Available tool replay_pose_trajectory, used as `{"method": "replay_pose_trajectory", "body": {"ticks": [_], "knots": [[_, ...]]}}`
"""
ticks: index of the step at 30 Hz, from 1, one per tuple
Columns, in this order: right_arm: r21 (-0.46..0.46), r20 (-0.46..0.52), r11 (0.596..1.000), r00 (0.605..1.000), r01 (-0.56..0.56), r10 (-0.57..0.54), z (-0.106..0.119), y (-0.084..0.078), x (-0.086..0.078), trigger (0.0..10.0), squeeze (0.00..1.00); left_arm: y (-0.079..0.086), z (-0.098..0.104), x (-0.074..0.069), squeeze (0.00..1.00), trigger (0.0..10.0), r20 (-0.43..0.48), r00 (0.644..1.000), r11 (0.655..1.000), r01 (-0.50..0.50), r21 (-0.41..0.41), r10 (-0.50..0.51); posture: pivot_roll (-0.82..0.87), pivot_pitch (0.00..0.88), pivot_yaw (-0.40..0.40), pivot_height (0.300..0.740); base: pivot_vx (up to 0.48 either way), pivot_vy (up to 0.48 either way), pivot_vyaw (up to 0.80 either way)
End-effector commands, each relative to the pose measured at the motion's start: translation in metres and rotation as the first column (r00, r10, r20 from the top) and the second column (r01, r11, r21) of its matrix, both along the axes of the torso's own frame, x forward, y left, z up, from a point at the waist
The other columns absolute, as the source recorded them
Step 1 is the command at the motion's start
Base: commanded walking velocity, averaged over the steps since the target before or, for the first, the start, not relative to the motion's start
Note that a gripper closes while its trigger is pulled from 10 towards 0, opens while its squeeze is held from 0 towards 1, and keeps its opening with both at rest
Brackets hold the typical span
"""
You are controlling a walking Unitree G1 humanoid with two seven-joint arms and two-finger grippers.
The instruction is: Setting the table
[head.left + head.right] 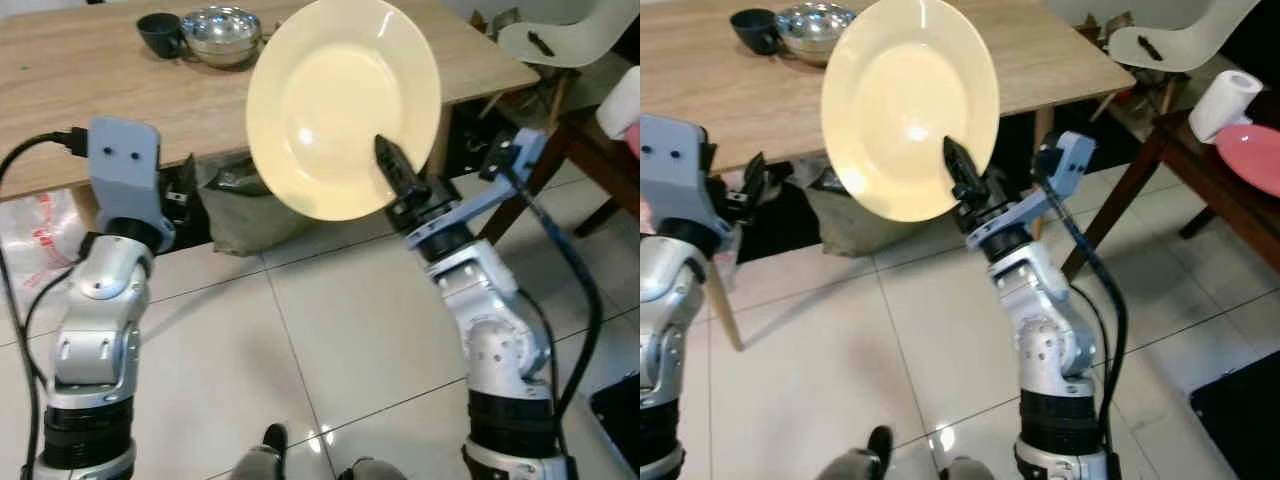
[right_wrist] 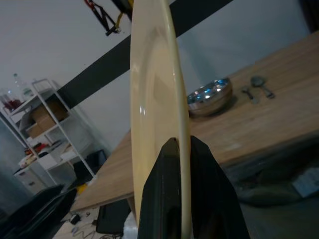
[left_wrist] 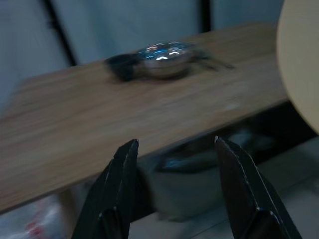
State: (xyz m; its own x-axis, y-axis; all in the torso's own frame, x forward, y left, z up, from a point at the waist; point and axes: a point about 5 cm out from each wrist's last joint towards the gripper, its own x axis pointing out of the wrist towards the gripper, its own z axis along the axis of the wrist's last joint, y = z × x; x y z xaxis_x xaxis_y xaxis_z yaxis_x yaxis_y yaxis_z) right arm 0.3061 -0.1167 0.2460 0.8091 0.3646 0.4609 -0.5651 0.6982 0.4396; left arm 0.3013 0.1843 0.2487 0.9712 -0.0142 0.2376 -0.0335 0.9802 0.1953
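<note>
My right gripper [image 1: 388, 160] is shut on the lower rim of a pale yellow plate [image 1: 335, 95], holding it upright and on edge in front of the wooden table [image 1: 100, 110]. In the right wrist view the plate [image 2: 154, 104] stands edge-on between the two black fingers [image 2: 164, 199]. My left gripper [image 3: 179, 164] is open with nothing between its fingers, held low before the table's near edge [image 3: 99, 144]. A steel bowl [image 1: 221, 33] and a dark cup [image 1: 160, 33] sit at the table's far side.
A white chair [image 1: 565, 40] stands right of the table. A dark side table [image 1: 1230, 170] at the far right carries a pink plate [image 1: 1252, 155] and a paper roll [image 1: 1225, 100]. A bag [image 1: 240, 205] lies under the table. White tiled floor [image 1: 330, 340] lies below.
</note>
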Motion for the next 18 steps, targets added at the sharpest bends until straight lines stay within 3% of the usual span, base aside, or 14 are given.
{"method": "replay_pose_trajectory", "body": {"ticks": [1, 14, 18], "knots": [[0.016, 0.007, 0.999, 0.999, -0.038, 0.038, 0.0011, 0.0057, -0.0028, 10.0, 0.0, 0.004, -0.0052, 0.0004, 0.0, 10.0, -0.026, 0.999, 1.0, -0.021, -0.001, 0.021, -0.06, 0.09, 0.016, 0.74, 0.0, 0.0, 0.76], [0.03, 0.004, 0.998, 0.999, -0.047, 0.047, 0.0012, 0.0057, -0.003, 10.0, 0.0, 0.0037, -0.0047, 0.0008, 0.0, 10.0, -0.023, 0.999, 1.0, -0.025, -0.001, 0.025, -0.06, 0.08, 0.018, 0.74, 0.0, 0.0, 0.75], [0.024, -0.014, 0.999, 1.0, -0.026, 0.026, -0.0016, 0.005, -0.0017, 10.0, 0.0, 0.0066, -0.0058, 0.0024, 0.0, 10.0, -0.026, 0.998, 0.998, -0.058, 0.019, 0.058, -0.06, 0.078, 0.018, 0.74, 0.338, 0.0, 0.44]]}}
